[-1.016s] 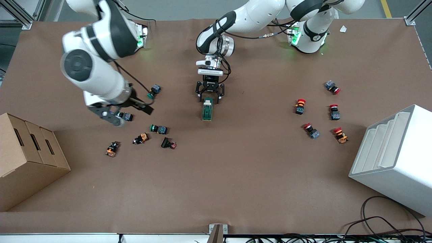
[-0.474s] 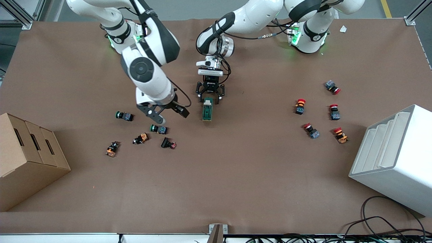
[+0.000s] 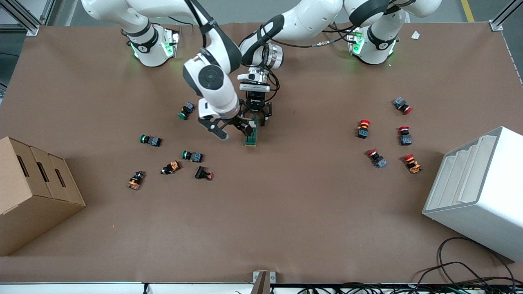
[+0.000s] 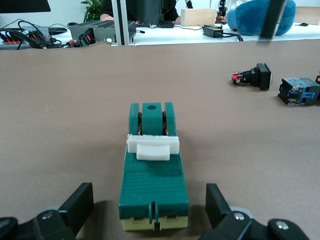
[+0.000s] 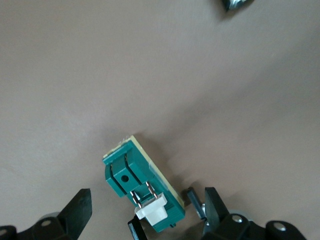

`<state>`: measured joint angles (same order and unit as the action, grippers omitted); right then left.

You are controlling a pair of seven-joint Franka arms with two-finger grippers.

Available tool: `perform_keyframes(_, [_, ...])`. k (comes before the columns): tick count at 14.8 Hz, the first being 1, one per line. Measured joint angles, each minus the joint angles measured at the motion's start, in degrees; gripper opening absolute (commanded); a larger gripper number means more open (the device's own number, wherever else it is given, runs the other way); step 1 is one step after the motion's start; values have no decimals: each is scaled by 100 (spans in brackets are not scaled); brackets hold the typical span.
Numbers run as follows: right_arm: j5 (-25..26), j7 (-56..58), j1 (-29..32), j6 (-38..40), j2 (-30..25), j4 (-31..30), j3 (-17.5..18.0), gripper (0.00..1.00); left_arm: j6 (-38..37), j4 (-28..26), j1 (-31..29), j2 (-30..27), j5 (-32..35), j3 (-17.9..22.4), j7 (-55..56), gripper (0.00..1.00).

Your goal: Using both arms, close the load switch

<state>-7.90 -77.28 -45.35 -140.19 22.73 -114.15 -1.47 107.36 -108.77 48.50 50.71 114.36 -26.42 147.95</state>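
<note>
Brown table (image 3: 286, 212) bearing load switch (image 3: 251, 136), push-buttons (image 3: 192, 155)

Fig.: both arms reaching to mid-table, pincers low and close together.
Left arm (image 3: 302, 20) comes from its base w/ wrist tilted well off straight down; left pincer (image 3: 254, 116) open, fingers (image 4: 75, 202) spread wide just above the table. Right arm (image 3: 210, 69) bends in from its base, forearm angled down; right pincer (image 3: 229, 130) open, fingers (image 5: 77, 210) apart, just beside the left pincer.
</note>
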Motion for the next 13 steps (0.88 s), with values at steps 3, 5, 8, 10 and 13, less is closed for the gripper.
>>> perform_keyframes(3, [-1,-329,-272,-563,370,-26,-1,100,-4,1,3,1,0,2,0,99])
perform_keyframes(5, [-1,-522,-396,-895,589,-26,-2,100,-4,1,4,1,0,3,0,99])
perform_keyframes(8, [-1,-677,-506,-1161,802,-23,-2,100,-7,1,7,2,0,4,0,100])
perform_keyframes(10, [-1,-758,-539,-1178,829,-14,-21,100,-18,2,9,5,0,4,0,100])
perform_keyframes(13, [-1,-989,-567,-1171,874,109,-22,100,-26,4,11,8,0,4,0,100])
